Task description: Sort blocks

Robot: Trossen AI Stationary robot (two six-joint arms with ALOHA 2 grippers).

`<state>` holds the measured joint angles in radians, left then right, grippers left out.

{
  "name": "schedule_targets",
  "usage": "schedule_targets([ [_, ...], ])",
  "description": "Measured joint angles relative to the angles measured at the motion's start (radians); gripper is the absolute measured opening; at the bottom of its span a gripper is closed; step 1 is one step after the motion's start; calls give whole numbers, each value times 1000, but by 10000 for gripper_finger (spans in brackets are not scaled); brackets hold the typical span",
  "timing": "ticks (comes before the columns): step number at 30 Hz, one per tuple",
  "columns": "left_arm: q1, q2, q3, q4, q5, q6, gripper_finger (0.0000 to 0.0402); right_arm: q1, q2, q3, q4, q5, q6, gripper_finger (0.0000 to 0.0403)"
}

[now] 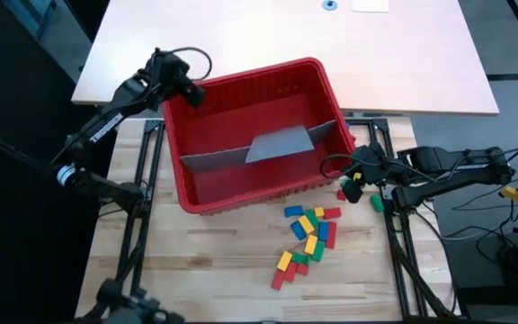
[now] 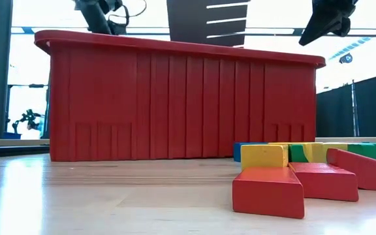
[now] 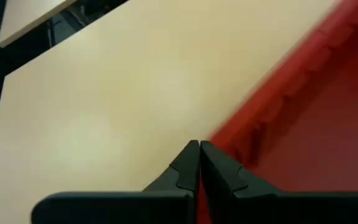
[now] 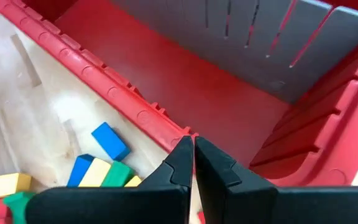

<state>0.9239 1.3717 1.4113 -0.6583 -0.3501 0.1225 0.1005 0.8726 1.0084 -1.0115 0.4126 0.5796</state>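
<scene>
A large red plastic bin (image 1: pixel 241 99) sits near the middle of a wooden table (image 1: pixel 214 261), with grey slotted divider panels (image 1: pixel 281 144) standing upright across its middle. The blocks (image 1: pixel 306 236), a loose scatter of red, green, blue and yellow bricks, lie on the wood at about 5 o'clock from the bin, just outside its near wall; none shows inside the bin. From table height, a yellow brick (image 2: pixel 264 155) lies behind a red one (image 2: pixel 268 191) at the front of the pile.

The right gripper (image 4: pixel 193 144) hangs above the bin's rim at the 4 o'clock corner, fingers pressed together and holding nothing; its wrist camera catches a blue block (image 4: pixel 110 141) lying alone on the wood just outside the wall. A few stray blocks (image 1: pixel 349 189) lie just beside that arm.

The left gripper (image 3: pixel 199 147) is at the bin's 10 o'clock corner, over the rim, fingertips likewise closed tight with nothing between them.
</scene>
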Motion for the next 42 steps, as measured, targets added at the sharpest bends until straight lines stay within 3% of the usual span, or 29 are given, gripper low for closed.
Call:
schedule_targets([
  [5,78,58,5,130,53,-7,0,6,2,0,9,-71,-1,0],
  [9,122,118,44,141,84,-11,0,16,6,0,14,-113,-3,0],
  [14,144,193,82,82,133,-12,0,18,8,0,15,-117,-3,0],
  [24,146,235,97,-92,130,-12,0,18,8,0,5,-98,-3,0],
  [31,144,215,94,-135,150,-12,0,18,8,0,-168,-97,11,0],
  [42,144,216,92,-184,163,-23,0,17,8,0,-309,65,92,0],
])
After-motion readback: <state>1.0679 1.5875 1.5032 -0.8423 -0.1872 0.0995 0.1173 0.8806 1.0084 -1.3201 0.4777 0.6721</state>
